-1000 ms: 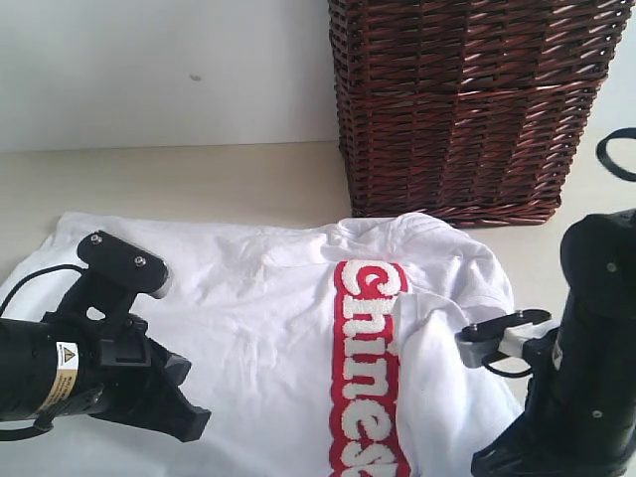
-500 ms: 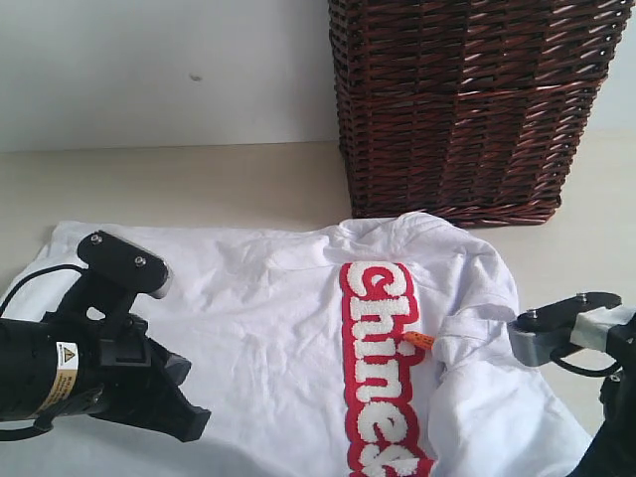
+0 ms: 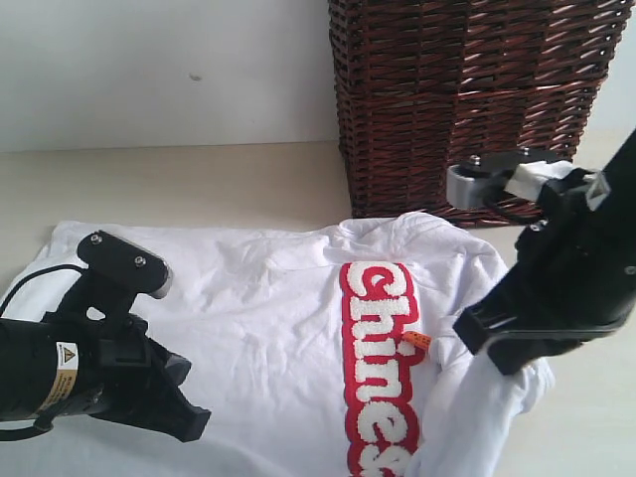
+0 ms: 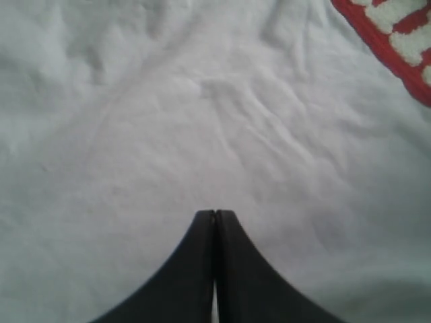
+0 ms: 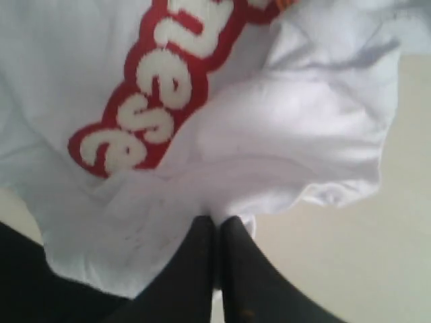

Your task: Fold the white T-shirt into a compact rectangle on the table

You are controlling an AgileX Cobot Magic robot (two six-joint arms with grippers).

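Observation:
The white T-shirt (image 3: 263,298) lies spread on the table (image 3: 199,184), its red-outlined lettering (image 3: 381,338) running down the middle. My right gripper (image 3: 494,350) is raised over the shirt's right side and shut on a bunch of its fabric, which hangs down from the jaws. In the right wrist view the gripper (image 5: 219,219) pinches gathered white cloth (image 5: 296,134) beside the lettering (image 5: 161,87). My left gripper (image 3: 187,421) sits low over the shirt's left part. Its jaws (image 4: 215,214) are pressed together above smooth fabric (image 4: 202,114), with nothing seen between them.
A dark brown wicker basket (image 3: 467,99) stands at the back right, close behind the right arm. A small orange tag (image 3: 417,341) shows beside the lettering. Bare table (image 5: 350,269) lies right of the shirt, and a white wall (image 3: 149,70) is behind.
My right gripper has risen and swung back toward the basket, drawing the shirt's right edge up with it. The left arm has not moved.

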